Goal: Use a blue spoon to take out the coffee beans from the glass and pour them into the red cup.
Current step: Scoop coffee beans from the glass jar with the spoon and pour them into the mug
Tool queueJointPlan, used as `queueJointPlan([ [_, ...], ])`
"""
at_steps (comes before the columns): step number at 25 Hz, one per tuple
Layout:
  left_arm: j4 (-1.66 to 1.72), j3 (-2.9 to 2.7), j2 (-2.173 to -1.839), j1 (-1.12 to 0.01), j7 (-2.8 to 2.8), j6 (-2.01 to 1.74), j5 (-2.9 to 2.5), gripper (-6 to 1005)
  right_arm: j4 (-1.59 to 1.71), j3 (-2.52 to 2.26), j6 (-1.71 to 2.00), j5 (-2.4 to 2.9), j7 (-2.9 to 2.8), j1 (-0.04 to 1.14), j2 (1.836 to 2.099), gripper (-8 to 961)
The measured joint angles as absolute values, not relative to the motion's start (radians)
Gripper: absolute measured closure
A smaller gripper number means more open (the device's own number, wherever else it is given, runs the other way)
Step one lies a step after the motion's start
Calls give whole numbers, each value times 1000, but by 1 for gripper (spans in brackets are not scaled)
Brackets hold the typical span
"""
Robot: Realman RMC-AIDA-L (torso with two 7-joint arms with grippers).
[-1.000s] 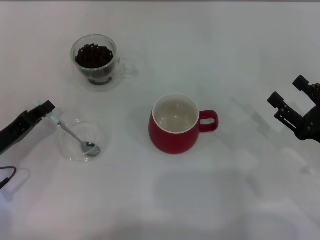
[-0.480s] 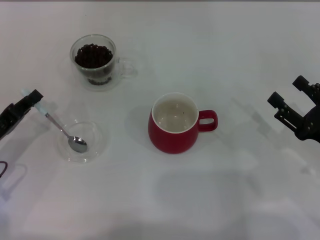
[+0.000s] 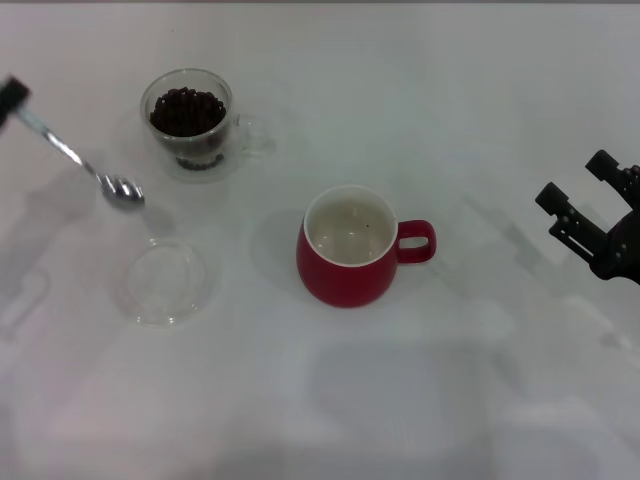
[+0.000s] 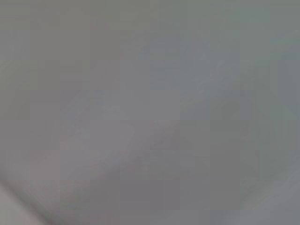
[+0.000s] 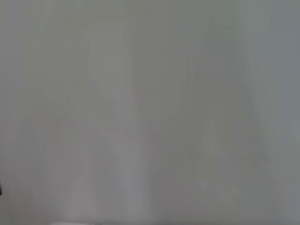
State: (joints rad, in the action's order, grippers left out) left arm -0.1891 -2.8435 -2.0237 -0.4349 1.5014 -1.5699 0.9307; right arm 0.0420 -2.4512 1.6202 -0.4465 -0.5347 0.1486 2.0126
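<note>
The left end effector is clamped on the blue-handled spoon, lifted left of the glass, probably to scoop coffee beans; the right end effector is parked with fingers apart.

Shallow clear round dish — empty — on the white table, near its left side

The left gripper is mostly cut off at the head view's edge, hiding the blue spoon handle's end. Both wrist views are featureless blur.
</note>
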Motion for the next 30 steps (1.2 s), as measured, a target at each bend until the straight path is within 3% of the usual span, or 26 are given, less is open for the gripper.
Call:
queueJointPlan([
  [12, -269, -2845, -2016, -624, 1415, -1462, 1076, 868, 67, -2411, 1637, -481, -519, 156, 2013, 107],
  [17, -261, -2846, -2025, -718, 1322, -1330, 1011, 868, 74, -2363, 1634, -481, -518, 162, 2013, 107],
  [22, -243, -2846, -2067, -788, 1207, -1191, 987, 868, 73, -2318, 1626, -482, -519, 166, 2013, 107],
  [30, -187, -2845, -2071, -844, 1132, -1062, 911, 867, 75, -2288, 1618, -484, -518, 167, 2013, 106],
])
